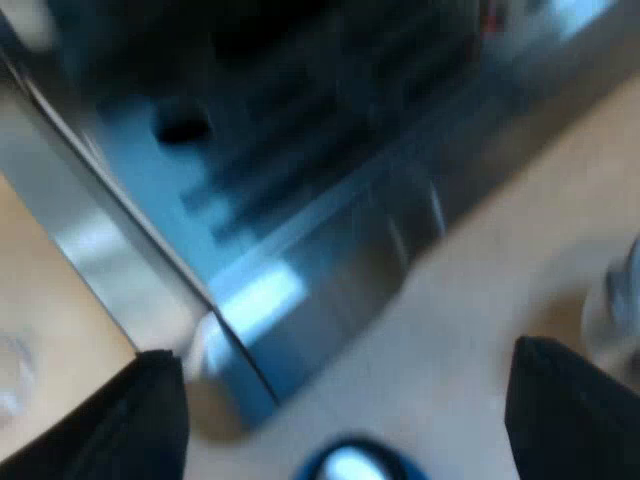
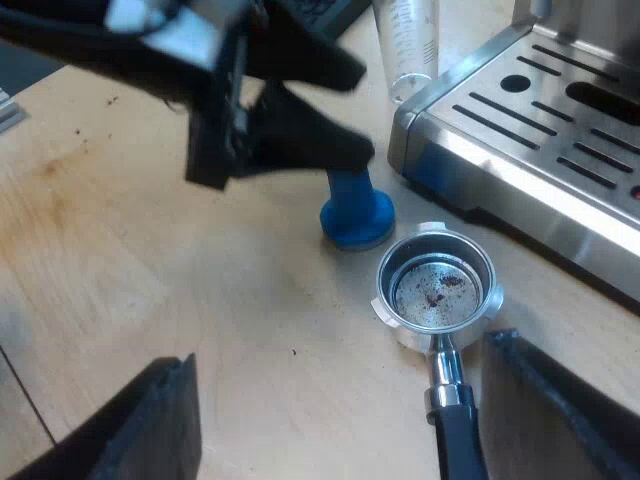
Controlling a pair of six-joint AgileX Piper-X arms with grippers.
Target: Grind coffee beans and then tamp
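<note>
A blue tamper (image 2: 355,215) stands upright on the wooden table beside the metal holder (image 2: 437,290). The holder lies loose, its basket holding a few dark grounds. My left gripper (image 2: 362,110) hovers just over the tamper's top. In the left wrist view the left gripper (image 1: 345,355) is open, and the tamper (image 1: 352,464) lies below the gap between its fingers, untouched. My right gripper (image 2: 340,400) is open low over the table, with the holder's dark handle (image 2: 455,430) between its fingers but apart from both.
The espresso machine's slotted drip tray (image 2: 540,130) stands close by the holder and shows blurred as the drip tray (image 1: 300,200) under the left arm. A measuring glass (image 2: 405,45) stands at the machine's corner. Bare wooden table (image 2: 150,260) lies beyond the tamper.
</note>
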